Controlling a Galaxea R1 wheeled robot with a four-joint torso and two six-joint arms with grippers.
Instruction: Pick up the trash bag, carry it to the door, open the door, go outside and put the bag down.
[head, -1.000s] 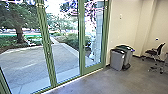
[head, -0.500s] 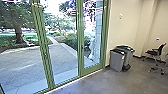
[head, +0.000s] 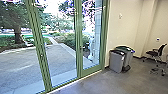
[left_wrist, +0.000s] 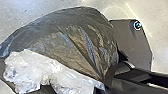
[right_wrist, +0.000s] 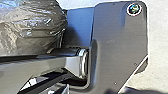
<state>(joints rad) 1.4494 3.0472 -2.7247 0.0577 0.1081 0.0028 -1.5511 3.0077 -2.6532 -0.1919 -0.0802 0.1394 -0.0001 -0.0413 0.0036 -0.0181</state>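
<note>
In my left wrist view, the underside of the trash bag (left_wrist: 75, 42) is hidden, and crumpled whitish plastic (left_wrist: 25, 72) covers part of its dark side. My right wrist view cuts the bag off, and my own jointed bar passes in front of it. I cannot tell whether my left gripper or my right gripper is open, closed or gripping the bag.

My head view gives me what lies ahead: green-framed glass doors (head: 78, 55) from the left edge past the middle, paving (head: 22, 65) and a tree (head: 18, 35) beyond the glass at left, two grey bins (head: 116, 61) right of the middle, and a dark chair (head: 158, 52) near the right edge.

The bag is in front of my wrists, beside my dark plate, rounded, glossy, brownish-grey and full of creases.
</note>
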